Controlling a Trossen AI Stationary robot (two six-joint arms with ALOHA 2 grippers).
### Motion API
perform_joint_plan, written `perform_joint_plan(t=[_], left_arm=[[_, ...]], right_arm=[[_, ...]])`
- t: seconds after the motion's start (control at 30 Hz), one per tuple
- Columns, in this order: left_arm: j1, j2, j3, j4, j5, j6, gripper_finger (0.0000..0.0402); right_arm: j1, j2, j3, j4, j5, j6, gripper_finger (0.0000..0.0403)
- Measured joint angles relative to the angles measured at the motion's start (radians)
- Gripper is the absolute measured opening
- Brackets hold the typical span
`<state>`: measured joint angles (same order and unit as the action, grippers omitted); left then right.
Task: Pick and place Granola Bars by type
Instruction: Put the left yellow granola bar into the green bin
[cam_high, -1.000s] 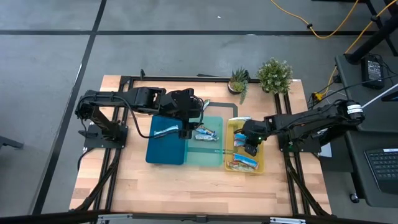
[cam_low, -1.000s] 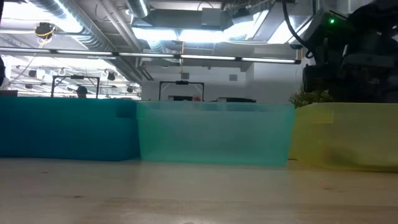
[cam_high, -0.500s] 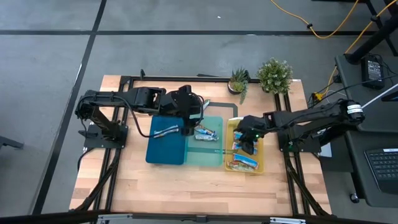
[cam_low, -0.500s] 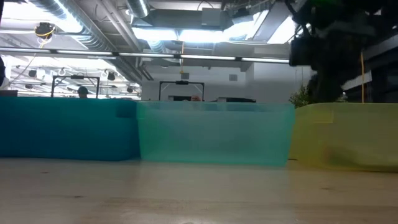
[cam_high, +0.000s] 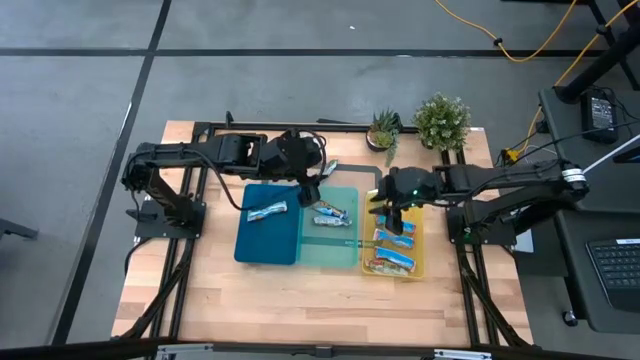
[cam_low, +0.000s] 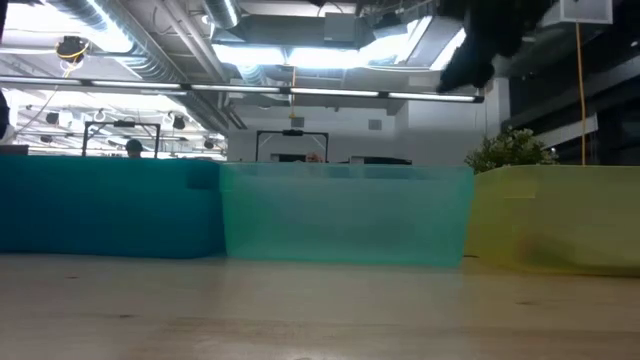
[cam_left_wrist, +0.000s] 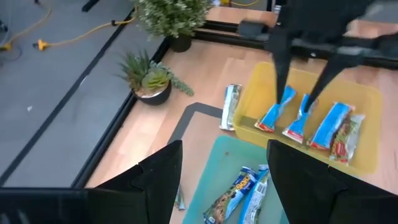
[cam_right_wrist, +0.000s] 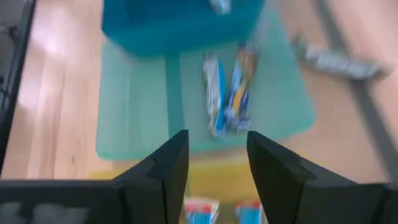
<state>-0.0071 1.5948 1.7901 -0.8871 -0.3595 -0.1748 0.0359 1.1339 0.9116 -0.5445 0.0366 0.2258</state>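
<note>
Granola bars lie in three trays. One blue bar (cam_high: 266, 211) is in the dark-blue tray (cam_high: 262, 245). Two bars (cam_high: 330, 213) are in the teal tray (cam_high: 335, 250). Several bars (cam_left_wrist: 301, 118) are in the yellow tray (cam_high: 418, 262). A silvery bar (cam_left_wrist: 231, 107) lies on the wood beside the yellow tray. My left gripper (cam_high: 305, 186) is open and empty above the far edge of the blue and teal trays. My right gripper (cam_high: 390, 203), also open and empty, hovers over the yellow tray's far end; the left wrist view shows its spread fingers (cam_left_wrist: 280, 62) above the bars.
Two potted plants (cam_high: 385, 130) (cam_high: 442, 120) stand at the table's far edge behind the yellow tray. Another silvery bar (cam_right_wrist: 336, 61) lies on the table beyond the teal tray. Bare wood (cam_high: 300, 300) stretches along the table's near side. In the low view, the tray walls (cam_low: 345, 215) hide the bars.
My right gripper has risen from low inside the yellow tray and moved toward the far edge, leaving the bars lying there. My left gripper has drawn back from over the dark-blue tray toward the far edge. The bar in that tray has stayed in place.
</note>
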Motion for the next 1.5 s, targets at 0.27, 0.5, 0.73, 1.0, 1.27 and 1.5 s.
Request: perform_joint_plan(t=[0.27, 0.5, 0.73, 1.0, 1.27, 1.5], left_arm=[[0.066, 0.005, 0.0, -0.007, 0.0, -0.027, 0.0226], [0.156, 0.02, 0.0, -0.011, 0.079, 0.095, 0.0226], [0.243, 0.043, 0.0, -0.004, 0.157, 0.213, 0.0226], [0.311, 0.061, 0.0, -0.013, 0.232, 0.317, 0.0226], [0.367, 0.07, 0.001, -0.003, 0.225, 0.328, 0.0226], [0.42, 0.15, 0.0, 0.003, 0.246, 0.284, 0.0226]], right_arm=[[-0.064, -0.082, 0.115, 0.001, 0.024, -0.106, 0.011], [-0.122, -0.238, 0.132, 0.048, -0.049, -0.21, 0.001], [-0.121, -0.406, 0.086, 0.092, -0.07, -0.256, 0.0007], [-0.121, -0.769, -0.328, 0.403, -0.026, -0.199, 0.0013], [-0.121, -1.132, -0.733, 0.82, -0.062, -0.147, 0.0012], [-0.12, -1.116, -0.892, 0.9, -0.034, -0.095, 0.0009]])
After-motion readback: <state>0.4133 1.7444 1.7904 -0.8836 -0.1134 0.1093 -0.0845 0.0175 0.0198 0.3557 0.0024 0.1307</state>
